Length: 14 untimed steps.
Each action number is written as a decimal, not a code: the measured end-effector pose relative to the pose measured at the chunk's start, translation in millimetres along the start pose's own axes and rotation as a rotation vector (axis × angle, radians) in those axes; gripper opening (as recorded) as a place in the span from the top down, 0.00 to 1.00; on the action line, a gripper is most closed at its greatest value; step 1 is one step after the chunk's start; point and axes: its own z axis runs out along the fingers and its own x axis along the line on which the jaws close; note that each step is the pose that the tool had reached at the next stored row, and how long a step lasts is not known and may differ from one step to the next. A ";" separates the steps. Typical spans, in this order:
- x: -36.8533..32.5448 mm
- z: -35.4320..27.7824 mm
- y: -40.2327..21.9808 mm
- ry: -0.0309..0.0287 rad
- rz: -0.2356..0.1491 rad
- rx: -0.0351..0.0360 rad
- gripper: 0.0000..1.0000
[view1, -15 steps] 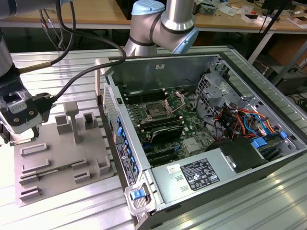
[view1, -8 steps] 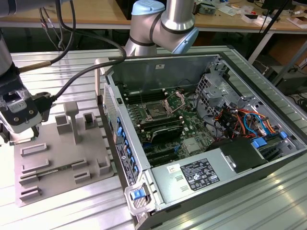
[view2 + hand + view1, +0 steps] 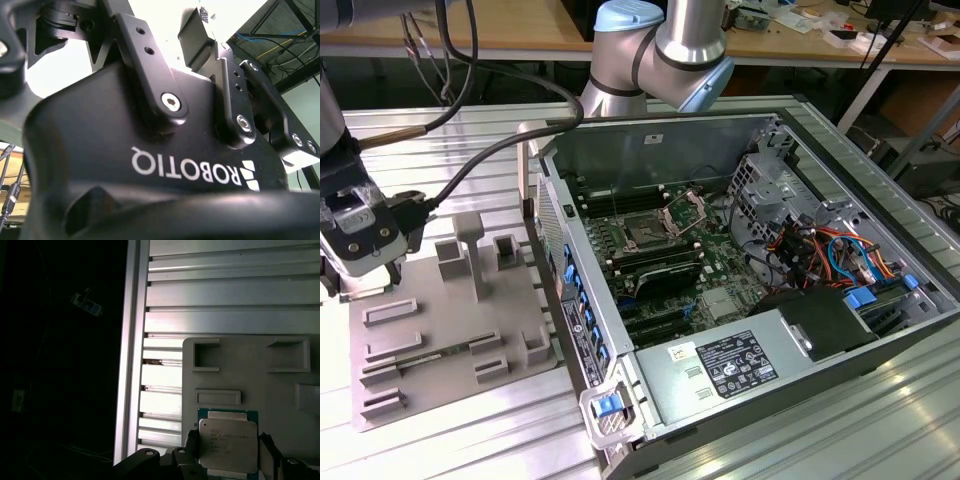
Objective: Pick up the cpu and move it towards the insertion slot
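An open computer case (image 3: pixel 620 150) lies on a ribbed aluminium worktop (image 3: pixel 450 140), with a grey plastic tray (image 3: pixel 420 300) of raised rectangular frames beside it, towards the exterior view's left. The robot arm's gripper (image 3: pixel 230 450) hangs low over the far corner of that tray, well apart from the case. In the first wrist view, the cpu (image 3: pixel 228 440) sits directly beneath the gripper. It is a small flat square with a pale silvery metal lid on a thin green board, over the tray near its corner and just beside one of the raised frames. The jaws are drawn in narrow, one dark finger at each of two opposite edges of the chip, and they appear to be clasping it. Whether it has left the tray surface cannot be told. The insertion slot (image 3: pixel 645 232), a dark square socket with a shiny metal frame and its bracket raised, lies on the green board inside the case, far from the chip. The chip looks light, thin and stiff, with a smooth lid that would likely be slippery and an underside that is probably delicate. The opposite edges of the green board seem the sound place to hold it, with the chip kept level.
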 end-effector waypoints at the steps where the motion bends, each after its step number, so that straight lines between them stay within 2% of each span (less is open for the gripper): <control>1: 0.0 -0.2 0.0 0.0000 0.000 -0.0001 0.45; 14: -0.2 -3.6 0.2 -0.0001 0.000 -0.0011 0.45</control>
